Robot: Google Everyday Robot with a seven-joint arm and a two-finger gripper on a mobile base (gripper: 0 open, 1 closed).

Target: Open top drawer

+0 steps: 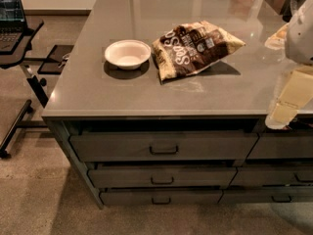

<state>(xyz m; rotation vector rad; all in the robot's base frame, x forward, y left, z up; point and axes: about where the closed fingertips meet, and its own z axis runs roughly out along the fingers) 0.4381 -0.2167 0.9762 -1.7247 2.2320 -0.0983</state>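
Note:
The top drawer (164, 147) is the widest dark grey front, just under the grey counter top (161, 94). A small metal loop pull (164, 150) sits at its centre. A dark gap shows between its upper edge and the counter. Two shallower drawers (161, 177) lie below it. My gripper (278, 120), cream-coloured below a white arm (299, 31), hangs over the counter's front right edge. It is to the right of the top drawer, above its level and well away from the pull.
A white bowl (127, 54) and a brown snack bag (193, 48) lie on the counter. A neighbouring drawer stack (283, 147) is at the right. A laptop on a wheeled stand (11, 18) is at far left. Speckled floor lies in front.

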